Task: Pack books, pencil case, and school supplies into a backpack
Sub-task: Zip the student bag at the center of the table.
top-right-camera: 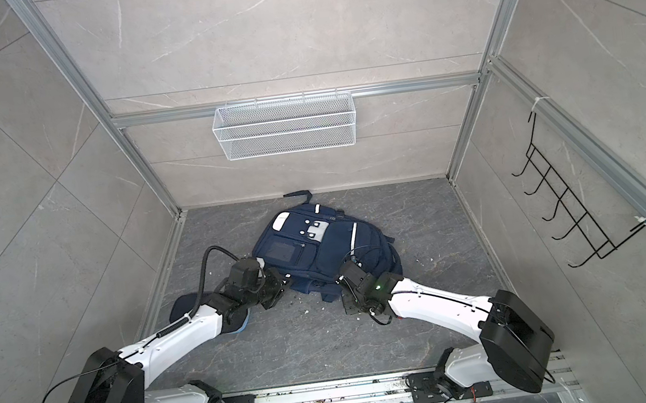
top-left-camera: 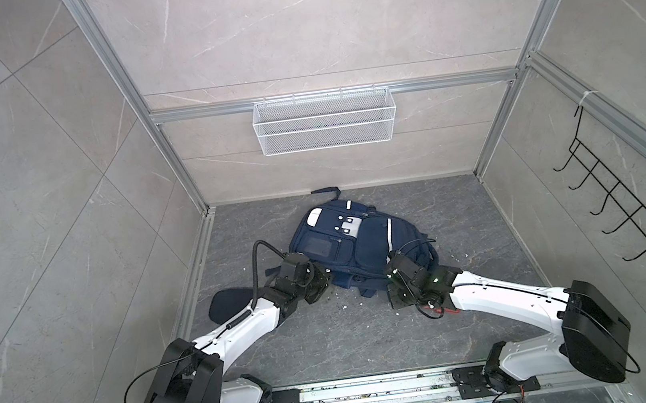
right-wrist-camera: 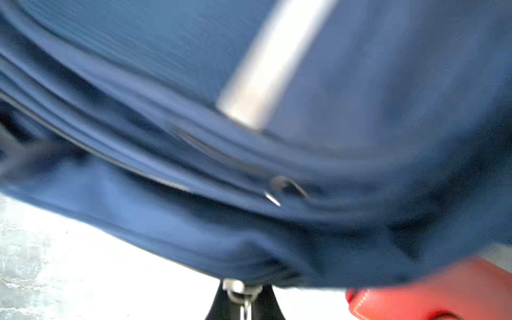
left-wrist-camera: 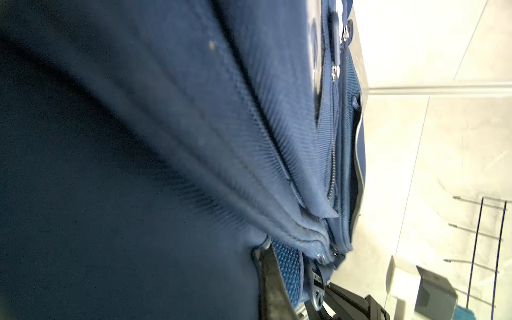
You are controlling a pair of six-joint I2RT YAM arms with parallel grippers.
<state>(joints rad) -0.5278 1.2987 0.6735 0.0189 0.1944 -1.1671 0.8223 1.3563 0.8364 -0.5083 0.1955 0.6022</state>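
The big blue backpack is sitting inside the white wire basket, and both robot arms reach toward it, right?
No. The backpack lies on the grey tabletop, not inside the white wire basket on the back wall. Both top views show this. The rest is right.

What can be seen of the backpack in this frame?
The backpack is navy woven fabric with white reflective stripes, white dotted patches, zipped front pockets and dark straps. It lies front-up on the grey floor, its top end toward the right. The left gripper is partly open at its near left corner; whether it pinches cloth is unclear. The right gripper is shut on a metal piece, seemingly a zipper pull, at its near edge. A red case shows right by that edge.
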